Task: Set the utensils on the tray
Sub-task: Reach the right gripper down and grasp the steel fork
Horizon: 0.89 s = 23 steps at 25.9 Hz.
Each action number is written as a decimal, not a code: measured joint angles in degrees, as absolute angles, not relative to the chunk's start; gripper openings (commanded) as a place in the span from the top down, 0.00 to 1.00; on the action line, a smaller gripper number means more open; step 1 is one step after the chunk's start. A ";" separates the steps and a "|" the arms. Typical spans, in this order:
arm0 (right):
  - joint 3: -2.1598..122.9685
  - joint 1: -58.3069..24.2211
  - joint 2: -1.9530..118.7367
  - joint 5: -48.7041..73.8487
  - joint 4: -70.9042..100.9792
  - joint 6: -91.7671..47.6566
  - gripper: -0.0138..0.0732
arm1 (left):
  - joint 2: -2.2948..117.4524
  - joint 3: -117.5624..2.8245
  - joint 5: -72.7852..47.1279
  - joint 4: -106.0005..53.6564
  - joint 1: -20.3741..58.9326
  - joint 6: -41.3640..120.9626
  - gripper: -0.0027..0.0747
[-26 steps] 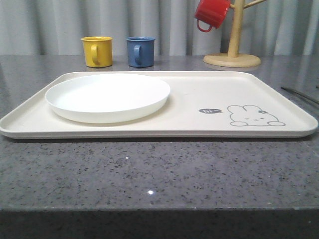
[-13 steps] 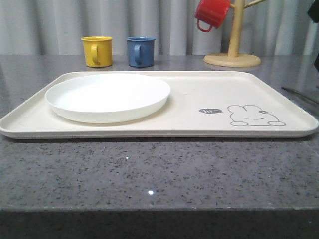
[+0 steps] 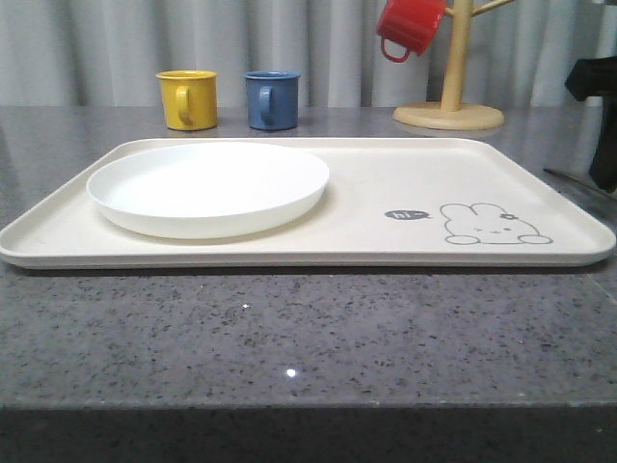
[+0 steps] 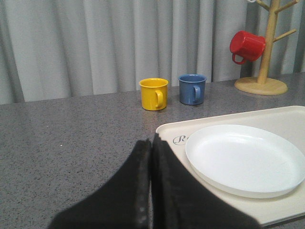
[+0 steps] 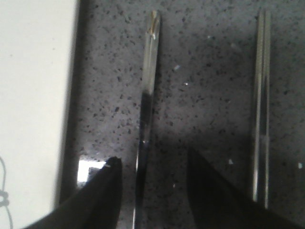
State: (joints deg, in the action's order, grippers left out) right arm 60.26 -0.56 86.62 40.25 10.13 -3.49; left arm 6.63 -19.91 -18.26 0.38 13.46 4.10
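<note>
Right gripper [image 5: 151, 191] now lower, open astride steel utensil [image 5: 147, 109], tray [image 3: 540, 174] unchanged

Staged kitchen-style test setup: speckled grey stone counter [image 3: 289, 328], pleated grey curtain [image 3: 318, 48] as backdrop at 12 o'clock, wooden mug tree [image 3: 450, 87] with red mug [image 3: 408, 26] at 1 o'clock.

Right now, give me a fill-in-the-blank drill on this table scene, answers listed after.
1. The white plate lies on the ___.
2. The left gripper has its jaws ___.
3. The red mug hangs on the wooden ___.
4. The right gripper hangs open with a flat steel utensil ___ its fingers.

Answers: tray; shut; rack; between
</note>
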 measured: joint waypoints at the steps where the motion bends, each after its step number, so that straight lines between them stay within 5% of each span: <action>1: 60.26 -0.56 86.88 40.21 10.13 -3.49 0.44 | 6.63 -19.91 -18.26 0.38 13.46 4.10 0.99; 4: 60.26 -0.56 87.59 39.95 10.13 -3.49 0.45 | 6.63 -19.91 -18.26 0.38 13.46 4.10 0.99; 23: 60.39 -0.56 87.87 40.24 10.23 -3.49 0.91 | 6.63 -19.91 -18.26 0.38 13.46 4.10 0.99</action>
